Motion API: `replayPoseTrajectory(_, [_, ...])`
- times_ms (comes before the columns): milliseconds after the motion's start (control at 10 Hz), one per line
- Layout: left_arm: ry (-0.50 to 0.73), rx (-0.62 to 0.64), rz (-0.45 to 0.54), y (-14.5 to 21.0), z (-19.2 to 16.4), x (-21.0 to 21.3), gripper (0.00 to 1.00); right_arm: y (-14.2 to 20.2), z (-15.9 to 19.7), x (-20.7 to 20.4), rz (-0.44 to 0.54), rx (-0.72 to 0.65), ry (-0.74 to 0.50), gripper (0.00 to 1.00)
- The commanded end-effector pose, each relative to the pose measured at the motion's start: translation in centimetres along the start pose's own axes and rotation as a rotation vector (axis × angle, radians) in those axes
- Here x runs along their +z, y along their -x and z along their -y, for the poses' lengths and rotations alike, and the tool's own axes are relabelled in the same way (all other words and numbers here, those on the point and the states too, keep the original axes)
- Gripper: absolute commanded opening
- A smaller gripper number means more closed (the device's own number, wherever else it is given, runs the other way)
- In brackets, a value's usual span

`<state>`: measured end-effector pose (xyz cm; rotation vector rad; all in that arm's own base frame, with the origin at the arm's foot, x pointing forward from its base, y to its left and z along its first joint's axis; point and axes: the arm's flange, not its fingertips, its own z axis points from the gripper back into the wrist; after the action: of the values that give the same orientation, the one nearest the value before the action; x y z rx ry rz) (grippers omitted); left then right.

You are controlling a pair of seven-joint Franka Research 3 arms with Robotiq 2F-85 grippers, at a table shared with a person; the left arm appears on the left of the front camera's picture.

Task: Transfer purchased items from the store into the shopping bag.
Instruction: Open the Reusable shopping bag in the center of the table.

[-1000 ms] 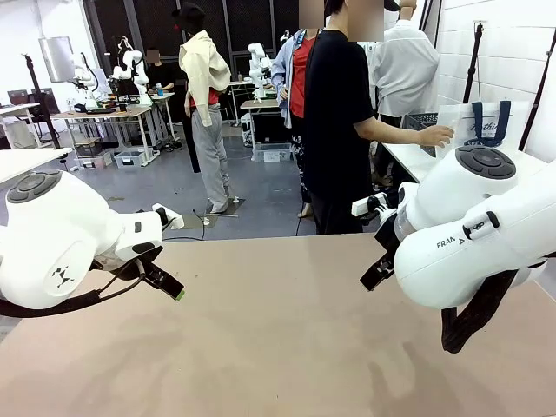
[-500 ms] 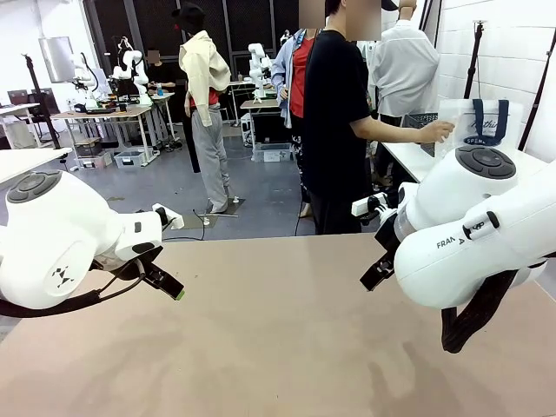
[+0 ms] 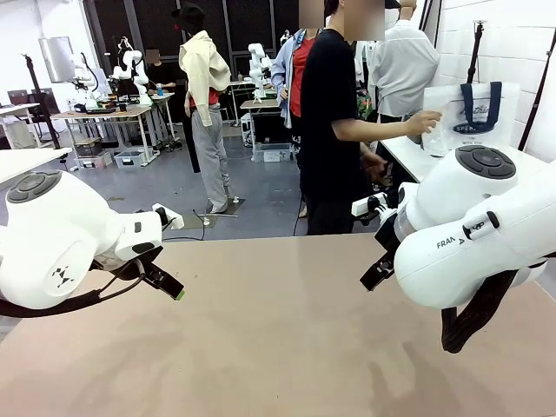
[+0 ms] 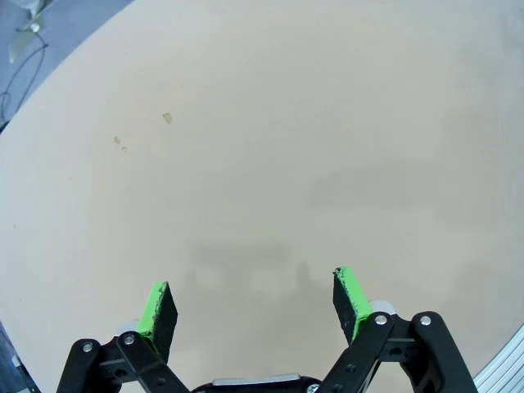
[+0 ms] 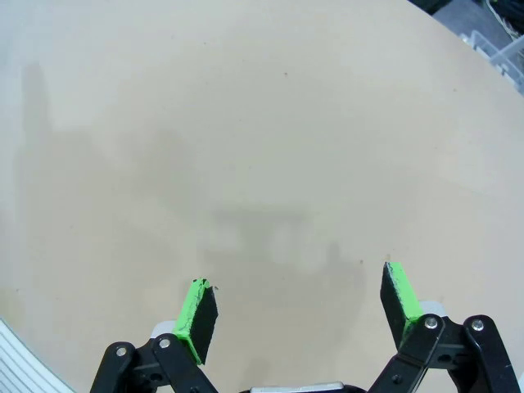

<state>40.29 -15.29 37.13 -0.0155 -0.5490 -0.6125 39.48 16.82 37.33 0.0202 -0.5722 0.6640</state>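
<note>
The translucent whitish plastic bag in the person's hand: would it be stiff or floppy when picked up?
Probably floppy: the translucent whitish plastic bag looks thin. Likely light, since the person's hand holds it by one edge. Its navy strap handles hang loose, so they may shift.

Lit brightly and evenly from overhead across the table (image 3: 261,347). Soft-edged, pale grey shadows on its matt top: faint blotches at the near right in the front view, dim smudges mid-table in both wrist views. Sharp at the table, slightly softer beyond its far edge. Bowed table rim at the wrist views' corners, from wide-angle distortion.
</note>
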Motion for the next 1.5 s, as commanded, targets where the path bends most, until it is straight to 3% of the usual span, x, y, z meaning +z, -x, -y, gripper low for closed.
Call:
replayPoseTrajectory(0, [0.000,0.004,0.000,0.04,-0.14,0.01,1.00,0.00,0.01,0.00,0.000,-0.001,0.000,1.00])
replayPoseTrajectory(1400, [0.000,0.004,0.000,0.04,-0.14,0.01,1.00,0.00,0.01,0.00,0.000,-0.001,0.000,1.00])
